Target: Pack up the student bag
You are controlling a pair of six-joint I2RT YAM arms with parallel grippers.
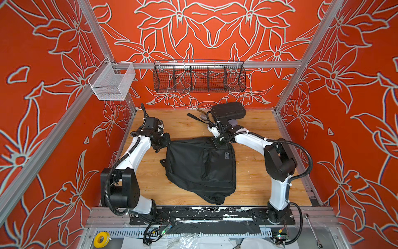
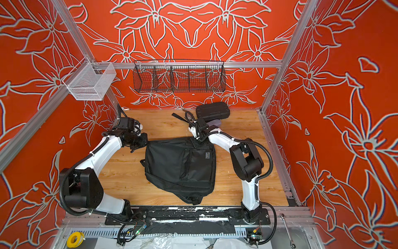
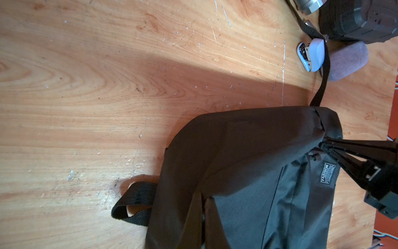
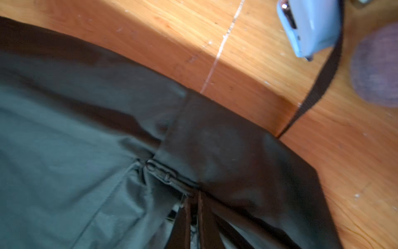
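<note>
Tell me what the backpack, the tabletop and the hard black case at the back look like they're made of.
The student bag: soft woven fabric, probably nylon or polyester; it creases and shows a faint sheen.
The table: wood or wood-look laminate, satin; grain lines, white scuffs.
The case: likely rigid moulded plastic, matte, ribbed.

**Item 1.** Label patch (image 3: 327, 175): a small black rectangle with pale print, sewn on the front pocket (image 3: 290, 204) of the student bag (image 3: 247, 172).
- **Reading:** from my left wrist view I make out one word, "FASHION". The finer lines beneath it are too small for me.
- **Top views:** in both, the patch (image 1: 227, 155) (image 2: 207, 155) sits at about 2 o'clock from the bag's middle and is unreadable.
</note>
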